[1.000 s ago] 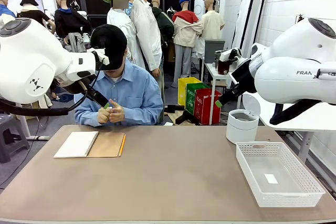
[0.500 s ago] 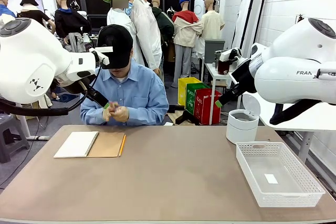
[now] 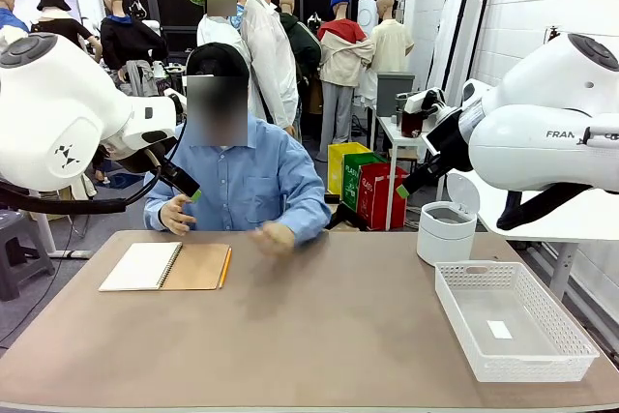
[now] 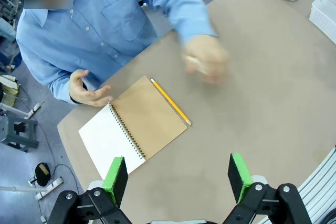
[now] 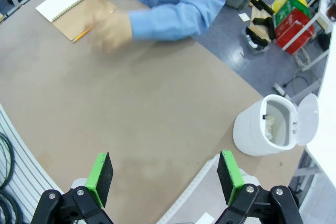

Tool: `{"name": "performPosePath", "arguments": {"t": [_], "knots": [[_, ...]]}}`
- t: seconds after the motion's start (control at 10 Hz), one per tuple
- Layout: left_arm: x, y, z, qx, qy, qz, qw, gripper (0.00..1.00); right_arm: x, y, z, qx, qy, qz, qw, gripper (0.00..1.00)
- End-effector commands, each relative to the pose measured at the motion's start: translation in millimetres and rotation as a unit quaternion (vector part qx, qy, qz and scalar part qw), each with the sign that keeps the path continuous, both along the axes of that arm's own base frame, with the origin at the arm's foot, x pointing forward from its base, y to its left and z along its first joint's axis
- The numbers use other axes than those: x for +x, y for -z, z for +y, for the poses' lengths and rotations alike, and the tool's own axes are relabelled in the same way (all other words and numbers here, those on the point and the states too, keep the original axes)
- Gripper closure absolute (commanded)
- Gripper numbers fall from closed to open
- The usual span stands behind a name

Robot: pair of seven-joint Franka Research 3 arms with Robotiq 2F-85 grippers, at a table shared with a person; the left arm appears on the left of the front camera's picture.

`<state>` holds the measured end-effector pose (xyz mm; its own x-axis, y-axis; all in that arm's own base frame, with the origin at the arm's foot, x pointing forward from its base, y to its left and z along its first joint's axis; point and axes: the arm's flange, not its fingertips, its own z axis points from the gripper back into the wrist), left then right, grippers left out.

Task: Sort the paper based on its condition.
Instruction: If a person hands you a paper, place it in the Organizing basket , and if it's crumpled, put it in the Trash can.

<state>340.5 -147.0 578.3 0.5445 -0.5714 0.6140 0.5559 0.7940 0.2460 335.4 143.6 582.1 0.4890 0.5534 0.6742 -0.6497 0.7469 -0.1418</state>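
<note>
Bright, even indoor light falls from overhead. The brown table (image 3: 319, 336) carries a soft sheen and hardly any shadow, with only a faint, soft-edged one under the person's moving hand. The white shell of the left arm (image 3: 58, 113) is close to glare. The far end of the room is dimmer. The person's hand (image 3: 274, 237) is smeared by motion blur in all three views, while the notebook (image 3: 164, 266) stays sharp. In both wrist views the wide lens bows the table's edges.

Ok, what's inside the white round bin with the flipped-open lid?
A wrinkled white wad, likely crumpled paper, lies inside the white round bin. The bin's wall hides its floor, so anything deeper can't be seen.
</note>
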Motion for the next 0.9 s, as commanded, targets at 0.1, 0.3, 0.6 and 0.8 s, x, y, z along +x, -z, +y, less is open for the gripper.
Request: {"name": "performPosePath", "arguments": {"t": [0.1, 0.3, 0.6, 0.8], "knots": [[0.3, 0.0, -0.3, 0.001, 0.002, 0.000, 1.000, 0.00, 0.1, -1.0, 0.1, 0.000, 0.000, 0.000, 1.000, 0.00], [0.3, 0.0, -0.3, 0.001, 0.002, 0.000, 1.000, 0.00, 0.1, -1.0, 0.1, 0.000, 0.000, 0.000, 1.000, 0.00], [0.3, 0.0, -0.3, 0.001, 0.002, 0.000, 1.000, 0.00, 0.1, -1.0, 0.1, 0.000, 0.000, 0.000, 1.000, 0.00], [0.3, 0.0, -0.3, 0.001, 0.002, 0.000, 1.000, 0.00, 0.8, 3.8, 13.1, -0.005, -0.015, 0.011, 1.000, 0.00]]}}
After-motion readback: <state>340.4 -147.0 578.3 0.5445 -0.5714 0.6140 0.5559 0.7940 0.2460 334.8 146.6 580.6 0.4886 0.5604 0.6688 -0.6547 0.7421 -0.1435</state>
